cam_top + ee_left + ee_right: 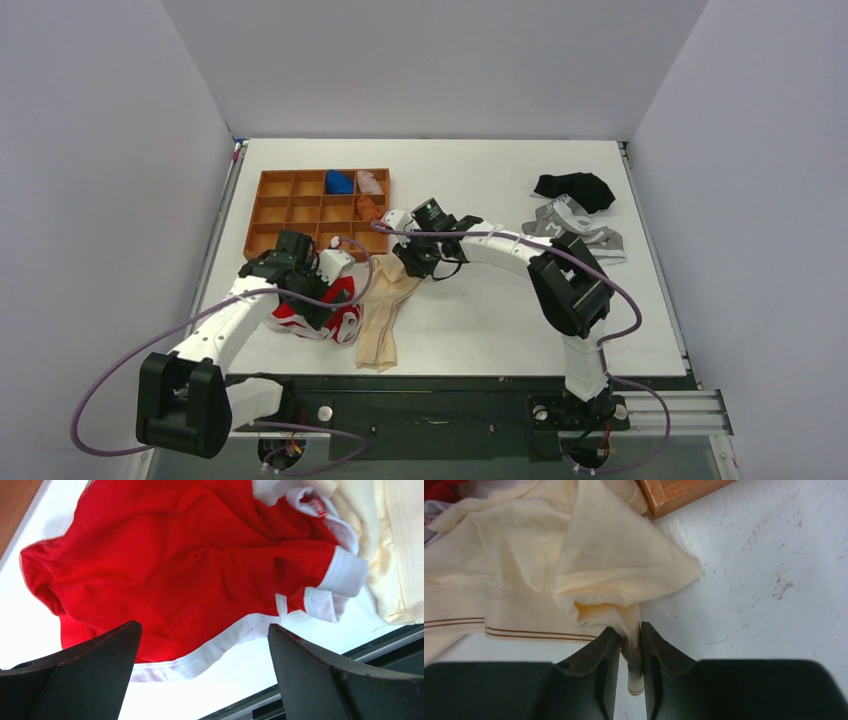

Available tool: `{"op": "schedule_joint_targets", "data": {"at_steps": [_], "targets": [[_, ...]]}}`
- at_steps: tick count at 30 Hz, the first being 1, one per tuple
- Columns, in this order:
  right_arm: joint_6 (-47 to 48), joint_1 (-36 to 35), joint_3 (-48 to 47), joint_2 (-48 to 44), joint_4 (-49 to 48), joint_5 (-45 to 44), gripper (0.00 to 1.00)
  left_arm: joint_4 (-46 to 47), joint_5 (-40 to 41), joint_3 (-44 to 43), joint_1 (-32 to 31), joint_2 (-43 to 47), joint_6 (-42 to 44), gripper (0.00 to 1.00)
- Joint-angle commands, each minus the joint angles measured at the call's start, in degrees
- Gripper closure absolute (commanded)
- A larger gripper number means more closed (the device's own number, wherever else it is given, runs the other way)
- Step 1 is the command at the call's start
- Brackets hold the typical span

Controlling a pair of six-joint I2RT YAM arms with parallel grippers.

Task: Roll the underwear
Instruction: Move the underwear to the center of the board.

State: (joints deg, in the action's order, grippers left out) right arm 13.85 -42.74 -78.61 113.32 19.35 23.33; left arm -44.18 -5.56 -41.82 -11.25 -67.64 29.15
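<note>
The underwear (382,310) is a cream garment lying as a long strip from the tray's near corner toward the table's front edge. In the right wrist view its waistband with thin brown lines (524,625) lies flat, and a bunched corner is pinched between the fingers. My right gripper (630,636) is shut on that corner; it sits at the strip's far end (412,262). My left gripper (205,635) is open above the red garment (190,565), nothing between its fingers. The cream fabric (395,550) shows at that view's right edge.
A red garment with white trim (322,312) lies beside the underwear on its left. A wooden compartment tray (300,212) at the back left holds several small rolls. A black garment (575,188) and a grey one (585,232) lie at the back right.
</note>
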Motion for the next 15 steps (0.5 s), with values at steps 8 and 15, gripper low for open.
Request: {"op": "schedule_joint_targets", "data": {"at_steps": [8,15], "targets": [[1.84,11.08,2.87,-14.75,12.43,-1.22,1.00,6.12,-2.09,-1.87,-10.89,0.06,-2.68,0.03],[3.36,16.54,6.12,-21.12,15.11,-3.97,1.00,9.27,3.15,-4.25,-19.92,-9.27,-4.88,0.09]]}}
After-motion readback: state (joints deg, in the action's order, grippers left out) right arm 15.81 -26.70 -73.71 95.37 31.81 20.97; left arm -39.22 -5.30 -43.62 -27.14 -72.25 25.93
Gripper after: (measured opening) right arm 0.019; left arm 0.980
